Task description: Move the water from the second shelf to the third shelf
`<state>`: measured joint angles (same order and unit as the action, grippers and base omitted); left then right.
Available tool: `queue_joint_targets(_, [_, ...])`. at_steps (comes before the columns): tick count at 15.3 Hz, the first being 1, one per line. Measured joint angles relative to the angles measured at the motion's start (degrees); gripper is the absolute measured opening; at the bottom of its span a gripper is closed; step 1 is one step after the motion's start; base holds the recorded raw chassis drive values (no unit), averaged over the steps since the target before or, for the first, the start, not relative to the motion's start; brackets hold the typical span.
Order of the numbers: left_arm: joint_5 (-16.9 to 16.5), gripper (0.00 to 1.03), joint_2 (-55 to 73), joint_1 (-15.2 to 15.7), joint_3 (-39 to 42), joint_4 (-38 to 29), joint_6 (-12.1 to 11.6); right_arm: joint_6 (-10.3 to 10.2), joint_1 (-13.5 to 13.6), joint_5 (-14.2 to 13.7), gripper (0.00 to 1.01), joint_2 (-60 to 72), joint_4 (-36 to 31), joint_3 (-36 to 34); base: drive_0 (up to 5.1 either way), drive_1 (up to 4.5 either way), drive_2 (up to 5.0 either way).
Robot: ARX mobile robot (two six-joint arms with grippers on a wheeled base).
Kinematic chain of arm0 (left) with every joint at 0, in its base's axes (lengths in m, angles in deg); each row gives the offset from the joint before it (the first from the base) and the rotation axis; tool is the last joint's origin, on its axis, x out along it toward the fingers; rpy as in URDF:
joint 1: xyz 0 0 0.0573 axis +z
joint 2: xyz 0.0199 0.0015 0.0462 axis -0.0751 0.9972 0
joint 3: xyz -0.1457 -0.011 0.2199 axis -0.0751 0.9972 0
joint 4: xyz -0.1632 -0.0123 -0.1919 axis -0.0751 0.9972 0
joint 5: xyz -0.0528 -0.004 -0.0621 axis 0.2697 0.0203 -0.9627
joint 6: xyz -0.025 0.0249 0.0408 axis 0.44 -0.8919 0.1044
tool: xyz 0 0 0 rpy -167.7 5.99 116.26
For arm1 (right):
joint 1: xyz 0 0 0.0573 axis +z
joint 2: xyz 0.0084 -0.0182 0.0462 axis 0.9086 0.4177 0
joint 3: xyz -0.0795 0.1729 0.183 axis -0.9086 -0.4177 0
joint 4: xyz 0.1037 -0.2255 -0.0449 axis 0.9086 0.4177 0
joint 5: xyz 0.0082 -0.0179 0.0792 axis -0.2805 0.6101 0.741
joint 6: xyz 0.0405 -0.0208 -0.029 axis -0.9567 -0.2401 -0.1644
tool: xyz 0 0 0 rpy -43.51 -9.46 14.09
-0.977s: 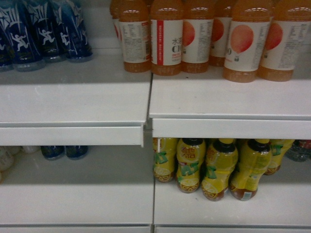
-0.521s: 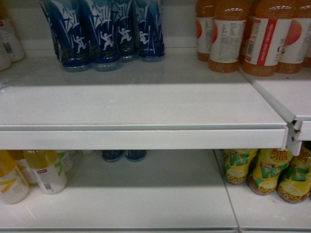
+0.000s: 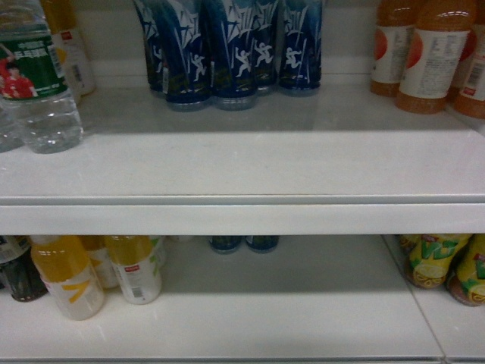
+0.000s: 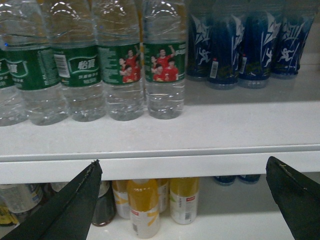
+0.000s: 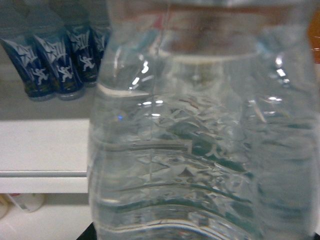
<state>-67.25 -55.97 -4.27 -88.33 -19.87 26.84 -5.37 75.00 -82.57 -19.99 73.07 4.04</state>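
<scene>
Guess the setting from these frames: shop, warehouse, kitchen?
Most likely a shop's drinks aisle, or a mock-up of one. White tiered shelves hold same-brand rows facing front: water bottles, blue drink bottles, orange-coloured drink bottles, yellow ones below.

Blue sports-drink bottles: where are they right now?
In the head view the blue bottles stand at the back of the upper shelf, centre, between a green-labelled water bottle on the left and orange drink bottles on the right.

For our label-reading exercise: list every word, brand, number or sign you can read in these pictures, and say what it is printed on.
Water bottles, green label: white print, blurred, unreadable.
Blue bottles: white running-figure sign; no readable words.
Orange drink bottles: small print, unreadable.
Yellow juice bottles: red tag, unreadable.
Yellow-green bottles: lettering unreadable.
</scene>
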Motion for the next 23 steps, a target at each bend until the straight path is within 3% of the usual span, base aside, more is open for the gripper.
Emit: queue_joint_targets(23, [-0.02,0.98,0.00,0.00,0.00,-0.04,0.00,0.02,0.00,0.11,0.43,-0.07,-0.07,0.00,-4.8,1.47,3.4])
